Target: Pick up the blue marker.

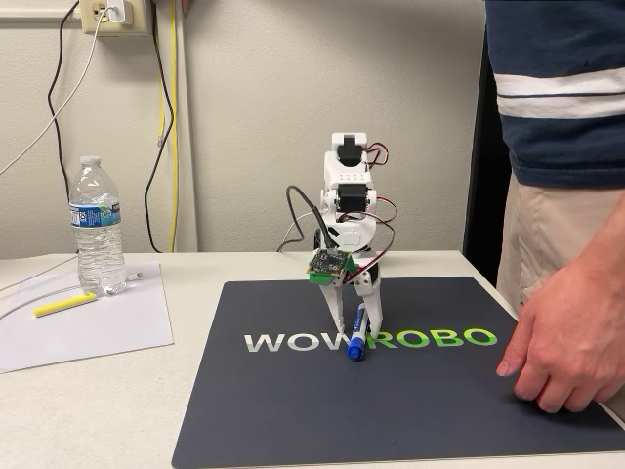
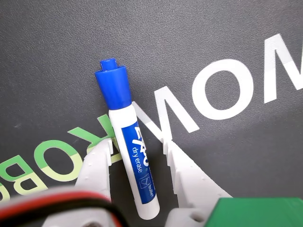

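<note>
Already the blue marker point(image 2: 134, 156) lies between the spread jaws of the gripper point(image 2: 137, 153) in the wrist view, its long axis running lengthwise up the gap, cap end far out over the dark mat point(image 2: 57, 42), neither finger clearly touching it.

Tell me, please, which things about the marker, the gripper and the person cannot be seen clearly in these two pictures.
- Blue marker: in the wrist view, contact with the fingers is unclear; gaps appear on both sides.
- Gripper: in the fixed view it is too small to judge its opening.
- Whether the marker is lifted off the mat is unclear.
- Person: cut off by the top and right edges; a hand rests on the mat.
</note>
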Available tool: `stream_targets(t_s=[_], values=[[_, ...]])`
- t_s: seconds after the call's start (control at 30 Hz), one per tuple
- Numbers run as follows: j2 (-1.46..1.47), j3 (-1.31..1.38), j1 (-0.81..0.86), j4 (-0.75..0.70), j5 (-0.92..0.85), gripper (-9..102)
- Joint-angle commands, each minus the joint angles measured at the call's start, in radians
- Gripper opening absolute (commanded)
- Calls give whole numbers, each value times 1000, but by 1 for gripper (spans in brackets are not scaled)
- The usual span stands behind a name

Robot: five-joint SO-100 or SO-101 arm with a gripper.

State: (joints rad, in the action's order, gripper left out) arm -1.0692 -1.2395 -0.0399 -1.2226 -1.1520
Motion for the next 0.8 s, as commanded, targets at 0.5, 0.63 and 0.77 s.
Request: stream_targets(t_s=[0.5,0.63,0.77], values=[[-75,-17,-11,-2,9,6],[-75,-17,-11,-2,14,4],[-78,-17,-12,3,15,5]])
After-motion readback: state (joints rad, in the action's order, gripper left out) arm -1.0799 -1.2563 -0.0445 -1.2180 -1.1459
